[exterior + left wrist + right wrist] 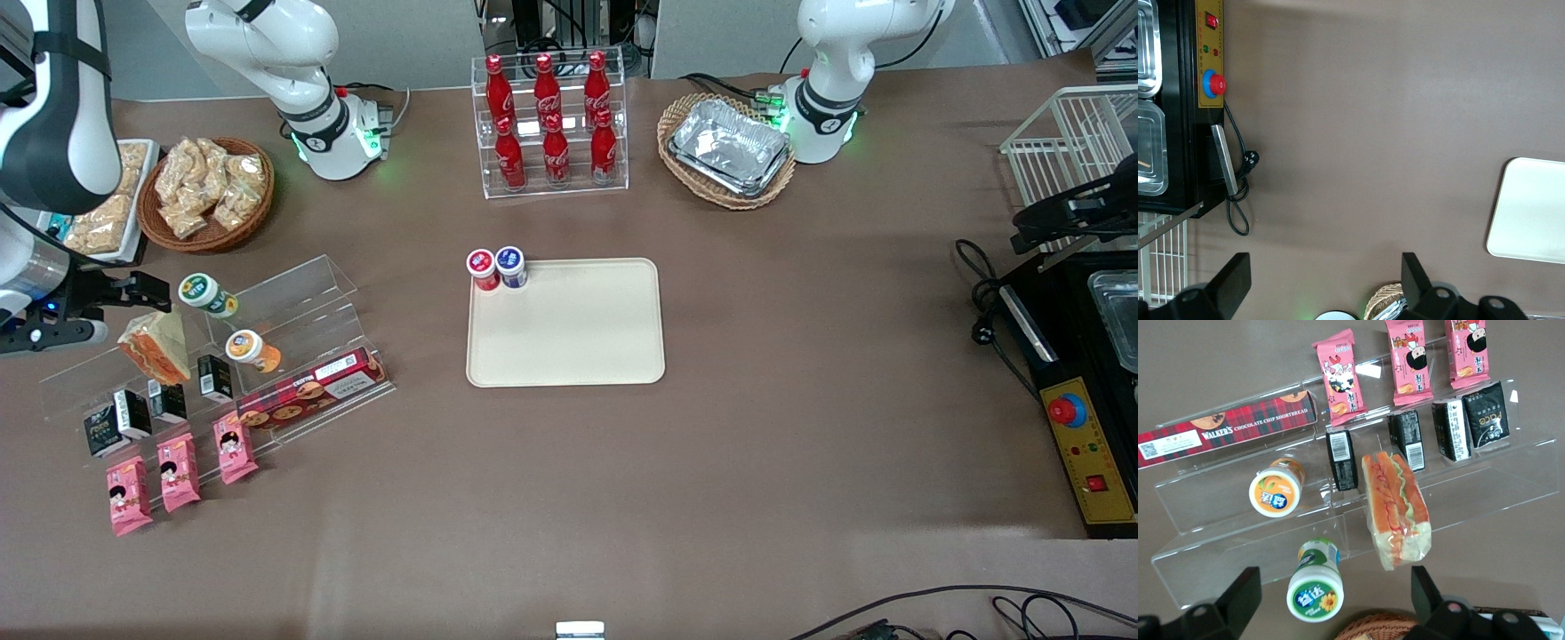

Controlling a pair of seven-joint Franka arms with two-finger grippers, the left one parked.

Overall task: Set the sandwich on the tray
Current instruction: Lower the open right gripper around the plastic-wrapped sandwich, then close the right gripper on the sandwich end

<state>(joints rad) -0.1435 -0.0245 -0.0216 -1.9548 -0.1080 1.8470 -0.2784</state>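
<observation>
On the clear acrylic stepped rack [267, 356] at the working arm's end of the table sits the sandwich [1395, 509] — a wrapped wedge leaning on the end step nearest the arm, just beside the small black cartons [1408, 439] and the orange-lidded cup [1276, 492], with a green-lidded cup [1315, 589] close by too. The hand [1335, 600] hovers right above it, fingers spread wide with nothing between them, and the wedge lies ahead of the right fingertip as seen from the wrist.

My guess on handling: it's light and squishy, soft bread under slick clear film, so a hard pinch would crush it and a weak one could let the wrap slide. I'd grab it across the two flat bread faces near the thick middle, not at the pointed tip, and not on the cut face where the orange and green filling shows. Lift straight up so it doesn't drag the cartons or catch the rack's lip.

The tray [587, 356] is mid-table, well apart from the rack, with two small cups [497, 268] at one corner — plenty of bare surface to set it down on.
</observation>
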